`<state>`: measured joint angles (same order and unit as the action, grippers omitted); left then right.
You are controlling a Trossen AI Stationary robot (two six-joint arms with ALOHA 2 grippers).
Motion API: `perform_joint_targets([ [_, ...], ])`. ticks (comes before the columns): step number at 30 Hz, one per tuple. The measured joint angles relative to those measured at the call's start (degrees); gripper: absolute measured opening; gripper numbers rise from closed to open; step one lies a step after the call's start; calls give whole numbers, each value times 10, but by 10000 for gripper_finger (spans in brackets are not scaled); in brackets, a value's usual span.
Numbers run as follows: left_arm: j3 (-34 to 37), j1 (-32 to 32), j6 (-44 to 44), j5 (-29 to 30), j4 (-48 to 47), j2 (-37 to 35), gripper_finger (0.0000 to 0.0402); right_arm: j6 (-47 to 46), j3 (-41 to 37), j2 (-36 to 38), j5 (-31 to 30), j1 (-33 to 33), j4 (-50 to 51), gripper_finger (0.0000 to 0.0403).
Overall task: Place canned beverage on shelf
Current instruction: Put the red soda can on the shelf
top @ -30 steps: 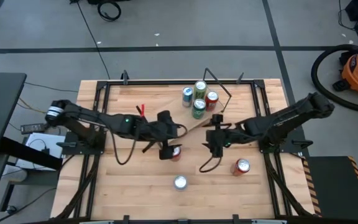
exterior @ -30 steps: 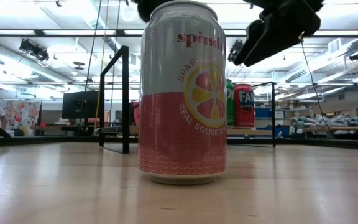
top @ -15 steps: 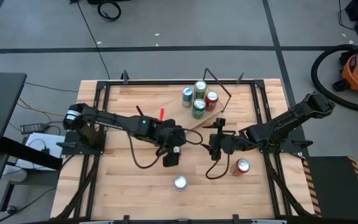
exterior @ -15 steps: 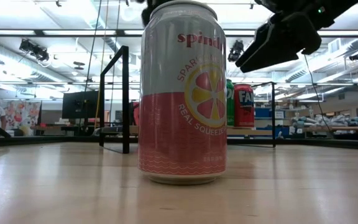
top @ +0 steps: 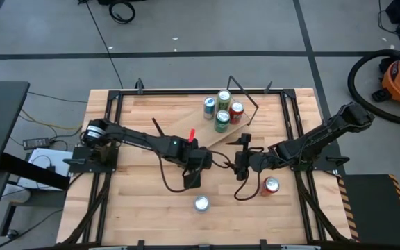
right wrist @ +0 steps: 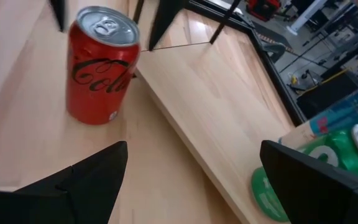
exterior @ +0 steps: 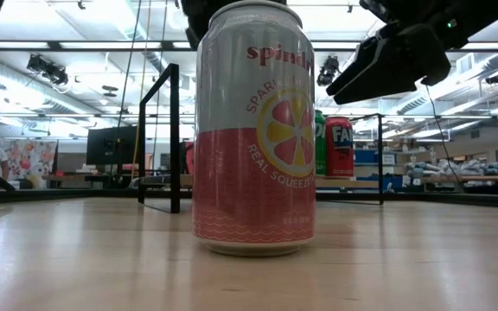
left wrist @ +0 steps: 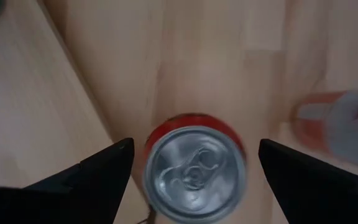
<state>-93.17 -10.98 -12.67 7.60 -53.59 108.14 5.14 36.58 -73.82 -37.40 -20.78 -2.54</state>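
A red Coca-Cola can [right wrist: 101, 65] stands upright on the tabletop. Seen from my left wrist, its silver top [left wrist: 194, 175] lies between the fingers of my open left gripper [left wrist: 196, 144], which points steeply down above it without touching. In the high view that gripper [top: 192, 176] hides the can. My right gripper [top: 240, 164] hovers open just right of the can, holding nothing. The shelf [right wrist: 216, 112] is a light-wood board with black rod frames, lying at the far middle of the table. Several cans [top: 221, 110] stand on it.
A pink-and-white Spindrift can [top: 201, 203] stands near the front edge and fills the low view [exterior: 253, 130]. Another red can [top: 270, 185] stands at the near right, close under my right arm. The shelf's black end frame [exterior: 174, 138] rises behind.
My left gripper has moved slightly toward the table's near edge, sunk, and tipped steeply downward until it stands over the red Coca-Cola can, staying open. My right gripper has dipped a little. No can has moved.
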Motion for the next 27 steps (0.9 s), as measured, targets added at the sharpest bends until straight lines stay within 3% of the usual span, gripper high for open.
perform_joint_targets([
  [14, 0, -5, 49, 17, -27, 40, 355, 6, -28, 0, 30, 9, -43, 377],
  [21, -1, -4, 49, 14, -33, 44, 311, 9, -30, 0, 54, 17, -52, 377],
  [27, -1, 8, 36, 7, -27, 45, 309, 10, -30, 0, 53, 22, -40, 377],
])
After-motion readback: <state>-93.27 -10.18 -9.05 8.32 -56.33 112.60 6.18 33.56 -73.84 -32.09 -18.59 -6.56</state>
